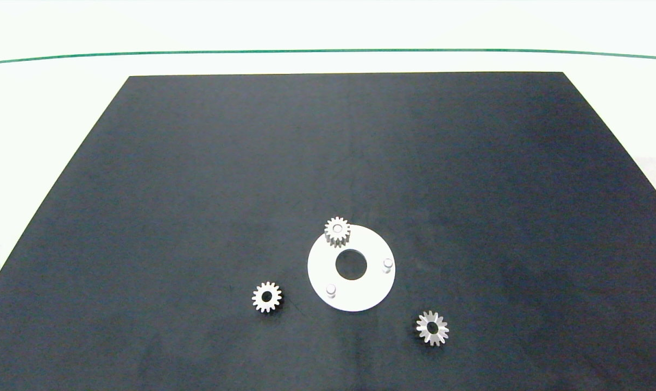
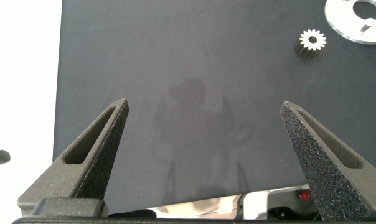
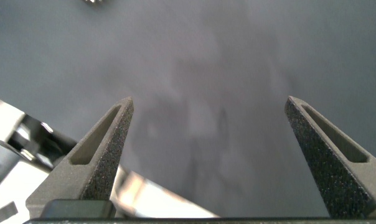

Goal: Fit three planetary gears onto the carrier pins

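Note:
A flat white ring-shaped disc [image 1: 360, 293] lies on the black mat, near the front and centre. One planetary gear [image 1: 337, 232] sits on the far carrier pin. Two carrier pins stand bare, one at the right [image 1: 388, 264] and one at the front left [image 1: 330, 290]. A second silvery gear [image 1: 266, 297] lies flat on the mat left of the disc, and a third [image 1: 432, 328] lies front right of it. Neither arm shows in the head view. My left gripper [image 2: 205, 107] is open over bare mat, with a gear [image 2: 312, 42] and the disc's edge [image 2: 347, 28] beyond it. My right gripper [image 3: 208, 102] is open over bare mat.
The black mat [image 1: 197, 179] covers most of a white table [image 1: 45, 98]. A thin green line [image 1: 328, 51] runs across the table beyond the mat's far edge.

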